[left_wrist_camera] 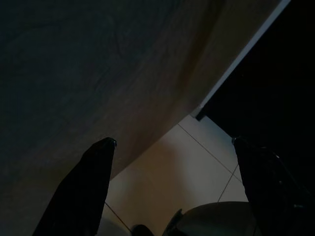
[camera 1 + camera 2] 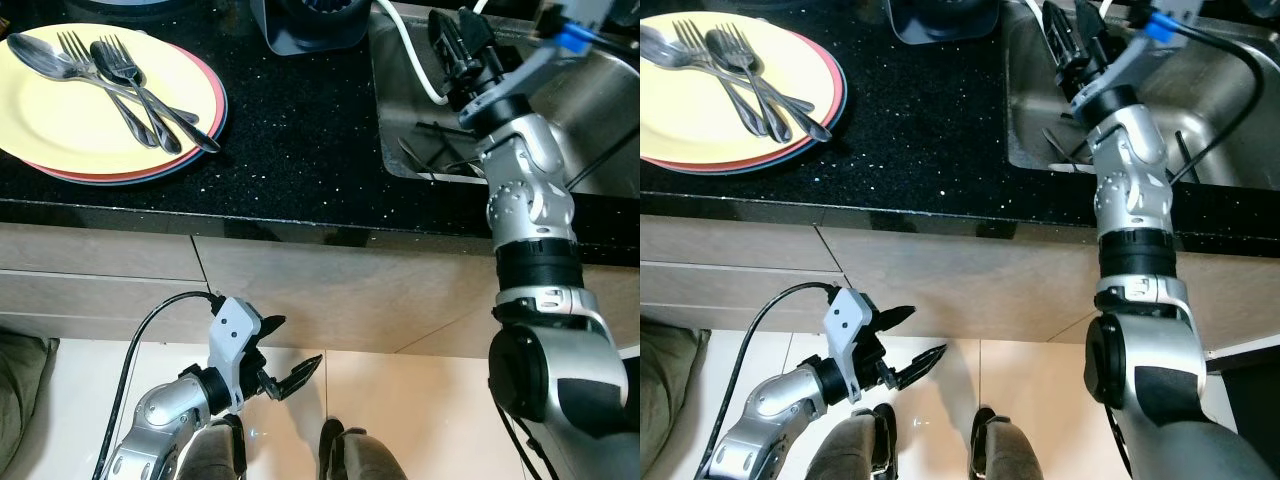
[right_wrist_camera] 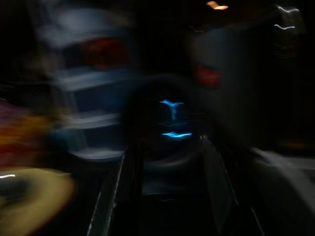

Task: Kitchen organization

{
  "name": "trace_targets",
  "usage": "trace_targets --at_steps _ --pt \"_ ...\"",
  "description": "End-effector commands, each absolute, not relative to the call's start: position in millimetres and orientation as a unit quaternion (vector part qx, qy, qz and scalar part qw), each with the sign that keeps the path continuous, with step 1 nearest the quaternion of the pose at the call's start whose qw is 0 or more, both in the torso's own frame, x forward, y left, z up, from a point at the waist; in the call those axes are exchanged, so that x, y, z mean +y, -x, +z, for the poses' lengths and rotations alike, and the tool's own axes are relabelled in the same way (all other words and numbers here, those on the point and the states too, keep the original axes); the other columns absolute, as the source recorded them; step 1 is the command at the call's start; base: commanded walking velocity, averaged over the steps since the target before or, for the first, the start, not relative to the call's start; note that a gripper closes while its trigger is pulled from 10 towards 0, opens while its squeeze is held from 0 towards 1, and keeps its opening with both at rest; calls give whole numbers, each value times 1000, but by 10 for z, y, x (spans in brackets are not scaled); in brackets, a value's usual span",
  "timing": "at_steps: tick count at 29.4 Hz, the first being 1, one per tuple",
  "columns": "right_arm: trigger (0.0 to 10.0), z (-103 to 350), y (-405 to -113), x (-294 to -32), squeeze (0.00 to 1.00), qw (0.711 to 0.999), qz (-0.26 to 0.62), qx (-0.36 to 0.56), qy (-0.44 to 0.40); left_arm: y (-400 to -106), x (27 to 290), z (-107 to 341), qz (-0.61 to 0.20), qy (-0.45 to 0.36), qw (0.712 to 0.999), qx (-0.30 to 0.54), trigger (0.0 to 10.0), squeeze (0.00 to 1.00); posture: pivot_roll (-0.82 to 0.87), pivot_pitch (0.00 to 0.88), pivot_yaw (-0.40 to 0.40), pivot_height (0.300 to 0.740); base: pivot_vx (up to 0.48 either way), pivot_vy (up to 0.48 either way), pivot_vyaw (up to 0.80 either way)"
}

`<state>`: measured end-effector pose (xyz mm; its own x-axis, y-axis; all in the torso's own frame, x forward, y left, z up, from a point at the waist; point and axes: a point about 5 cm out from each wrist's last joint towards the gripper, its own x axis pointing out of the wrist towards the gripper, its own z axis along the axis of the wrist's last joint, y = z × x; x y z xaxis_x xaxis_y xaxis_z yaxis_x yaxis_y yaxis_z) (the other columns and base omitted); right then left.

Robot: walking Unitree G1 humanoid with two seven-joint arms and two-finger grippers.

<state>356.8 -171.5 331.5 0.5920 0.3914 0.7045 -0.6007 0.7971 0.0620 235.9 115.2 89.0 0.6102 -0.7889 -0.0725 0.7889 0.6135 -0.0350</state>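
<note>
A stack of plates, yellow on top [image 2: 60, 115], rests on the black countertop [image 2: 290, 130] at the far left. Two forks [image 2: 130, 80] and two spoons [image 2: 40, 55] lie across it. My right gripper [image 2: 458, 40] is raised over the steel sink's [image 2: 600, 110] left part, its fingers a little apart with nothing between them. Dark utensils [image 2: 430, 152] lie on the sink bottom below it. My left gripper [image 2: 292, 350] hangs low in front of the cabinet drawers, open and empty. The right wrist view is dark and blurred.
A dark container [image 2: 310, 25] stands at the back of the counter between the plates and the sink. A white cable [image 2: 415, 60] runs over the sink's left rim. Wooden drawer fronts [image 2: 100, 270] face me, with pale floor tiles [image 2: 400, 400] and my feet [image 2: 345, 450] below.
</note>
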Motion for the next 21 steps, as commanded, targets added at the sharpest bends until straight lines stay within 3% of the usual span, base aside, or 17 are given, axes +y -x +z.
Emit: trace_targets --at_steps 1,3,4,6,11,12,21 --pt "10000 3349 -3496 -1689 0 863 314 -362 -161 -2324 1155 836 -449 3 892 53 10000 0 133 194 -77 740 0 0 0" --pt "10000 3279 -3327 -1549 0 827 389 -367 -174 -2349 1152 825 -453 -1 890 54 10000 0 137 180 -79 740 0 0 0" --pt "10000 3279 -3327 -1549 0 827 389 -367 -174 -2349 1152 825 -453 -1 890 54 10000 0 137 180 -79 740 0 0 0" --pt "10000 3177 -3151 -1412 0 793 469 -354 -162 -2373 1152 820 -453 -2 890 54 10000 0 140 172 -78 740 0 0 0" --pt "10000 3009 -2944 -1256 0 754 555 -320 -142 -2398 1151 824 -453 -3 890 51 10000 0 139 167 -75 740 0 0 0" --pt "10000 2885 -2813 -1158 0 735 599 -290 -130 -2414 1149 826 -454 -3 890 49 10000 0 138 163 -73 740 0 0 0" --pt "10000 2567 -2611 -1064 0 707 670 -204 -98 -2423 1143 846 -460 -4 887 44 10000 0 141 162 -66 740 0 0 0"
